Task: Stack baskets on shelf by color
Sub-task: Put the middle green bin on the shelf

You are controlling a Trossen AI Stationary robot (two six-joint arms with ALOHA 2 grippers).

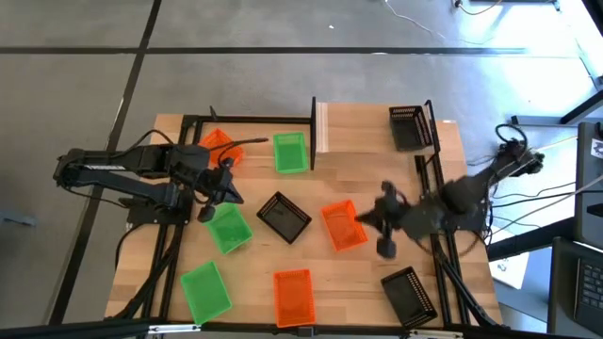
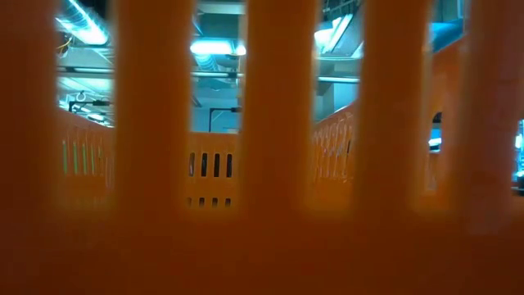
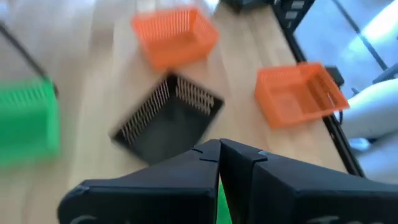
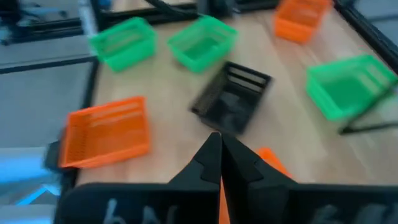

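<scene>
Nine boxy mesh plastic baskets lie on your wooden table (image 1: 377, 287): three orange (image 1: 293, 295), three green (image 1: 290, 153), three black (image 1: 284, 217). Left end effector (image 3: 219, 155) and right end effector (image 4: 220, 149) are pinched together, empty.

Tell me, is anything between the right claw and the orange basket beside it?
Nothing visible: the right gripper is closed on nothing, above the table beside the orange basket. The left gripper is likewise closed on nothing.
</scene>
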